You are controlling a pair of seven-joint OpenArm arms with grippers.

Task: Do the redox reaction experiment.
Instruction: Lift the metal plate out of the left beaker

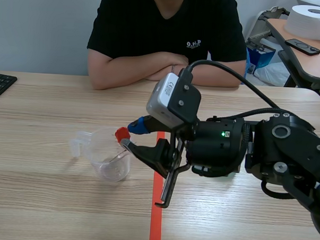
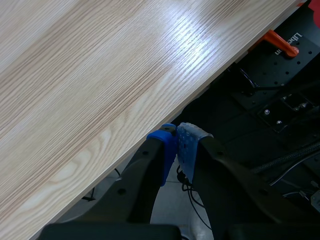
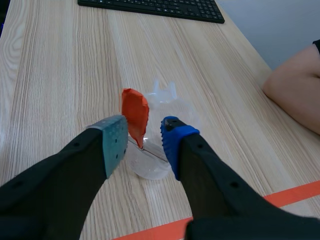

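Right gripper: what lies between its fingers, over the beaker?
A stick's red top, its stem reaching down into the beaker; the right wrist view shows it.

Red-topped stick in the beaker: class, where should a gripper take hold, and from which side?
Probably the red top, from the right arm's side: it leans out over the rim of the clear beaker toward the closing right gripper; the thin stem lies inside.

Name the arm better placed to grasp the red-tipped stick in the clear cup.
Right. The right gripper is closing on the red-tipped stick in the clear cup; the left gripper is shut, back at the table edge.
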